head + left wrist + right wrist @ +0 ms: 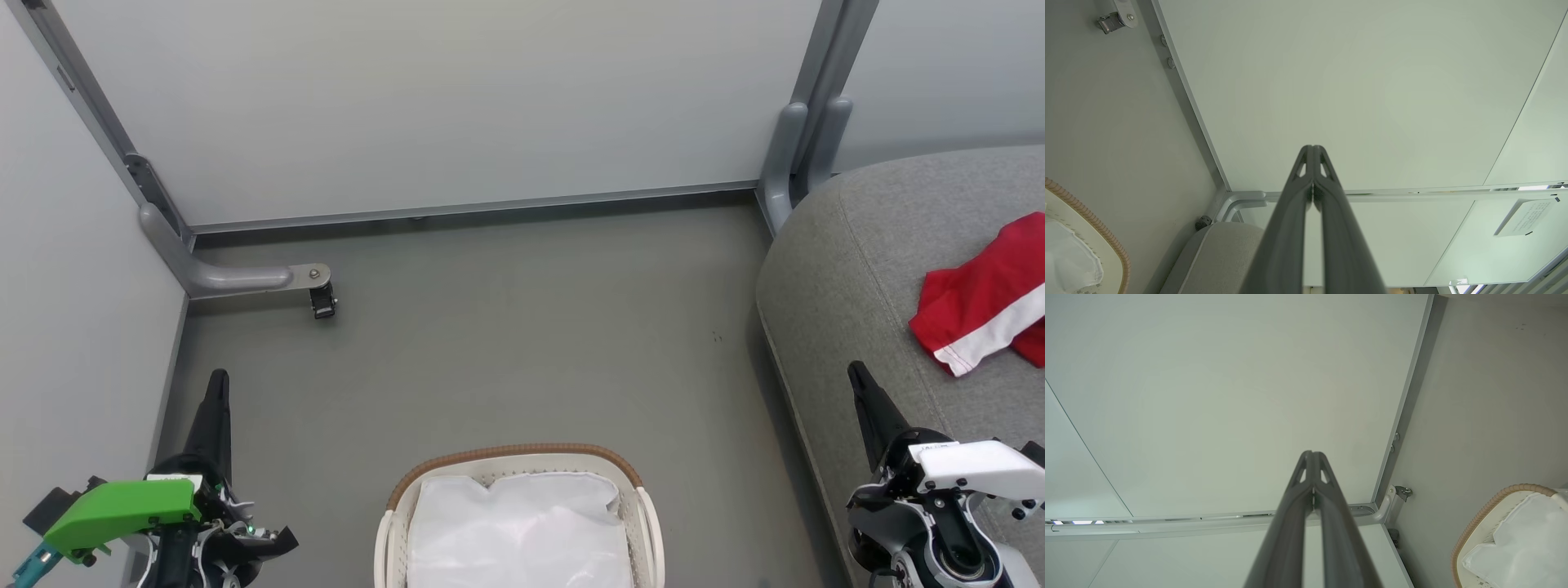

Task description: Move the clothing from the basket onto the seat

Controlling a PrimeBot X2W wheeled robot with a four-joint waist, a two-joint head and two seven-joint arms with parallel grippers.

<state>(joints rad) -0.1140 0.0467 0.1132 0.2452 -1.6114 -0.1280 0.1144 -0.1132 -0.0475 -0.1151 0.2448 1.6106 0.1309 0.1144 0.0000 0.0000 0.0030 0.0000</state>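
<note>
Red clothing (984,298) with a white stripe lies crumpled on the grey seat (865,245) at the right edge of the head view. The white basket (395,523) with its brown woven rim stands on the floor at bottom centre; only its white liner shows inside. The rim also appears in the left wrist view (1094,222) and the right wrist view (1484,508). My left gripper (218,380) is shut and empty at lower left, left of the basket. My right gripper (857,371) is shut and empty above the seat's front edge. Both wrist views show closed fingertips (1312,149) (1312,454).
Grey floor (522,327) stretches between the basket and pale partition walls. A grey metal bracket foot (245,278) with a small caster juts from the left wall. Another upright post (804,139) stands behind the seat's corner.
</note>
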